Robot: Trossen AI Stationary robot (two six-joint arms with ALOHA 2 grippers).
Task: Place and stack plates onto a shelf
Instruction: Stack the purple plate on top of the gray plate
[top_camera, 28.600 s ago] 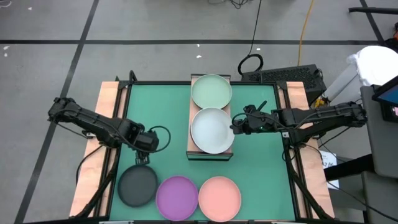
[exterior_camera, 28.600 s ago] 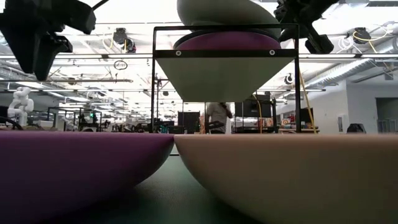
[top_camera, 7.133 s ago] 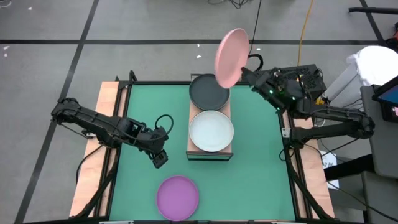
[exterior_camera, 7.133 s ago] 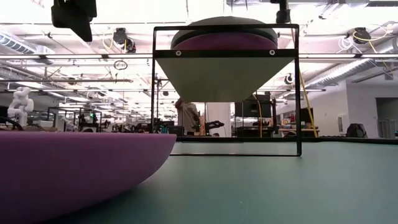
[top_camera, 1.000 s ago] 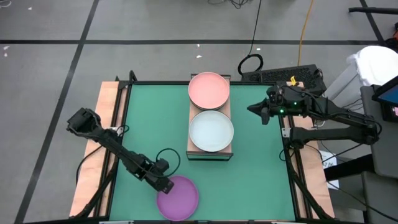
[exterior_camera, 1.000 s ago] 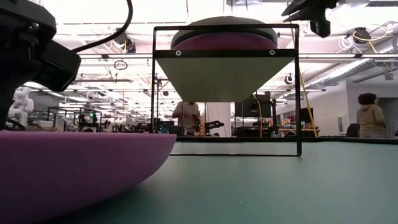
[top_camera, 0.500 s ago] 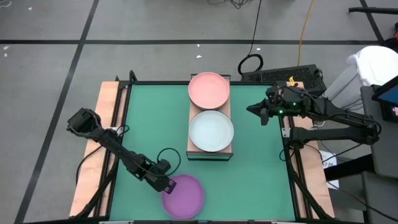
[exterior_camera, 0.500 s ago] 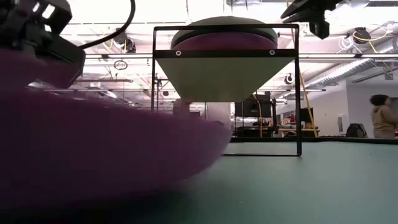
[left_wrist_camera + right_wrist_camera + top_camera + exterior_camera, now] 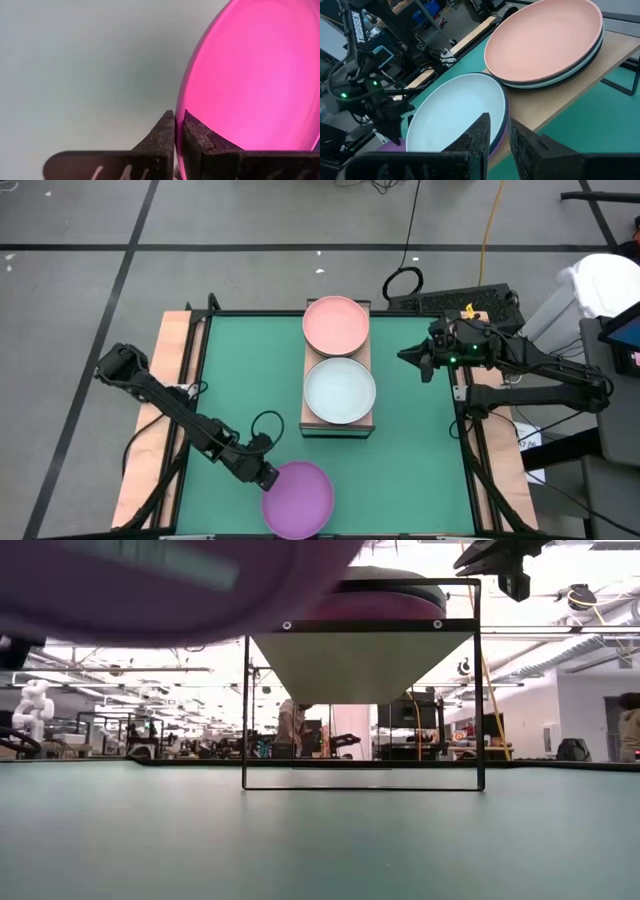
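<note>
1. Your purple plate (image 9: 297, 498) sits at the near edge of the green mat (image 9: 410, 450), pinched by its rim in the left gripper (image 9: 266, 476). In the low view the plate (image 9: 170, 580) is up off the mat, filling the upper left of the picture.
2. The left wrist view shows the two dark fingers (image 9: 160, 137) clamped tight on the plate's (image 9: 250, 80) thin edge, one on each face.
3. The wooden shelf (image 9: 305, 395) stands in the middle of the mat, well apart from the held plate.
4. On the shelf's far half you have a pink plate (image 9: 336, 324) on top of a stack; the right wrist view shows a pale green and a dark grey rim beneath the pink one (image 9: 545, 42).
5. On the near half lies a whitish-blue plate (image 9: 340, 390); in the right wrist view it (image 9: 457, 112) rests on a dark blue one, with a purple one below that.
6. The right gripper (image 9: 404, 357) hovers to the right of the shelf, near the pink plate, holding nothing. Its fingers (image 9: 477, 132) stand slightly apart.
</note>
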